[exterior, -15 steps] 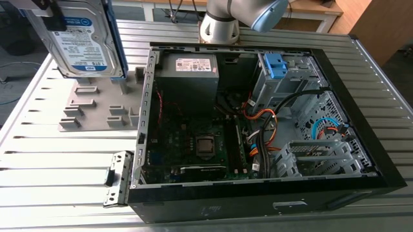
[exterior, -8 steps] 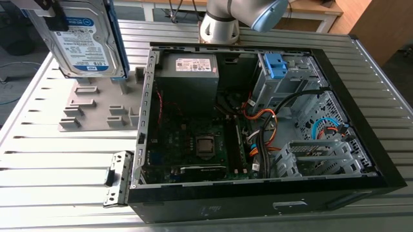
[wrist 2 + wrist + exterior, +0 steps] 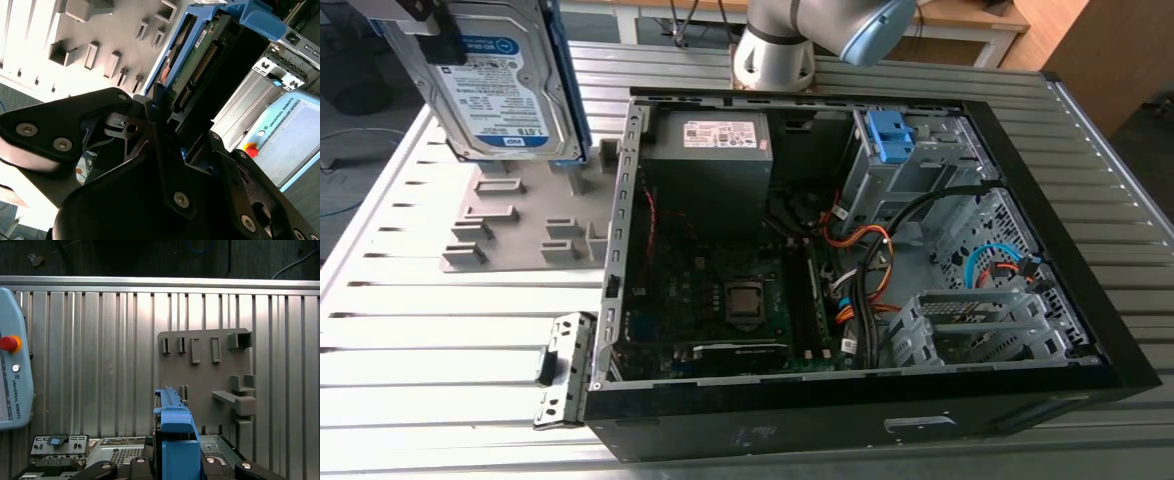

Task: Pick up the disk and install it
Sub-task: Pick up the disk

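The disk (image 3: 500, 85), a silver hard drive with a white-and-blue label in a blue bracket, hangs upright in the air at the exterior view's upper left, above a grey fixture plate (image 3: 507, 220). My gripper (image 3: 434, 35) is shut on its upper end. In the second wrist view the black fingers (image 3: 160, 125) clamp the disk (image 3: 200, 65) edge-on, its circuit board and connector showing. In the first wrist view the disk's blue bracket (image 3: 175, 435) stands between the finger mounts, over the fixture plate (image 3: 205, 375).
An open black computer case (image 3: 1067, 290) lies at the exterior view's right, with a grey power supply (image 3: 710, 140), a motherboard, cables and a metal drive cage carrying a blue latch (image 3: 887, 135). A teach pendant (image 3: 12, 380) lies on the ribbed metal table (image 3: 440, 330). The arm's base (image 3: 774, 50) stands behind the case.
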Available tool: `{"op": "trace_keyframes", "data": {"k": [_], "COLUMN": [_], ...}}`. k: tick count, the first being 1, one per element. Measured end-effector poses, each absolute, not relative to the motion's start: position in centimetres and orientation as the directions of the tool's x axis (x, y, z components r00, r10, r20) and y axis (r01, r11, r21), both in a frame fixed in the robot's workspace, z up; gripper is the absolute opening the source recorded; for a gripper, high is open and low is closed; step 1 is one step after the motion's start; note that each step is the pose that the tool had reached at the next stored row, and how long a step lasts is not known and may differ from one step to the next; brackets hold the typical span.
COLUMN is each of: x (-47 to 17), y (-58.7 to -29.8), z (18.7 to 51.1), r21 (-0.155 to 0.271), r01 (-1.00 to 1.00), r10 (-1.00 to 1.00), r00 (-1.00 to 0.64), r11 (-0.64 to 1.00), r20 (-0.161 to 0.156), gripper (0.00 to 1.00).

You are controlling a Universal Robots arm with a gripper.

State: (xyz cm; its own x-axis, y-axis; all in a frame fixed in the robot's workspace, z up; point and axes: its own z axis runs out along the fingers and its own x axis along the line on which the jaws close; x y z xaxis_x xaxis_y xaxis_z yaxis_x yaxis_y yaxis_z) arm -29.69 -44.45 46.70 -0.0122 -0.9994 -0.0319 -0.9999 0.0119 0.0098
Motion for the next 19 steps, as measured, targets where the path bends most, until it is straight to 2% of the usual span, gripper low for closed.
{"op": "trace_keyframes", "data": {"k": [19], "x": [-28.95], "y": [-44.46], "z": [46.70], "r21": [0.010], "r01": [-1.000], "r10": [-0.999], "r00": [-0.012], "r11": [0.012], "r20": [-0.032], "gripper": [0.36]}}
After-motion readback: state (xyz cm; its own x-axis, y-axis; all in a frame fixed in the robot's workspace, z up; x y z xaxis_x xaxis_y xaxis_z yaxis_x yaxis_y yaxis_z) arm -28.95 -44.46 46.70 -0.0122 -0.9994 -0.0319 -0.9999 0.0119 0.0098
